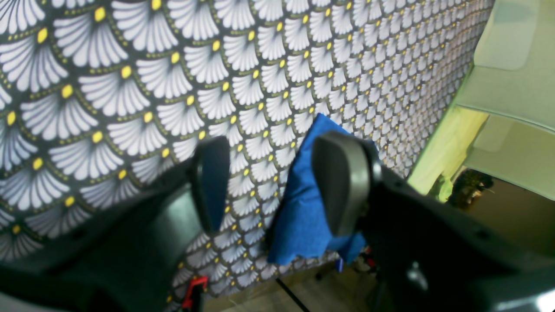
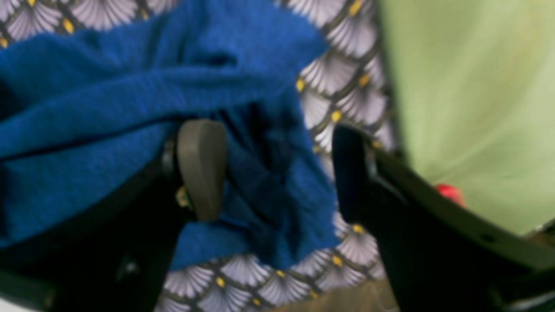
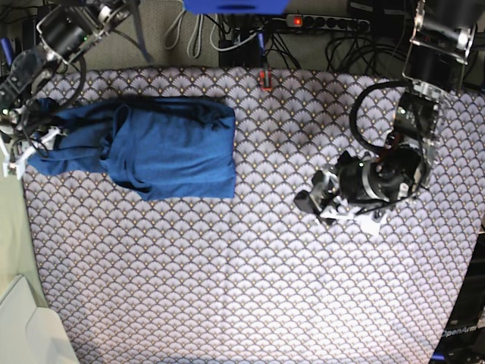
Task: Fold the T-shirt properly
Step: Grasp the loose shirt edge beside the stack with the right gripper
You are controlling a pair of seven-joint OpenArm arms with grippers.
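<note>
Right hand (image 2: pixel 277 169): fingers apart, clamped on nothing; it sits at the T-shirt's (image 3: pixel 163 148) outer end, both fingers above the blue cloth.
Left hand (image 1: pixel 277 182): fingers apart, empty, over bare patterned worktop (image 3: pixel 250 288), well apart from the T-shirt.
Right wrist view only: rumpled folds of blue fabric bunched between the fingers, near the worktop edge.
Left wrist view only: the T-shirt seen far off as a small blue patch behind one finger.
Base view only: the whole T-shirt, a partly folded bundle at the worktop's far corner beside the right hand.
Count: two hands, one T-shirt, one worktop.
</note>
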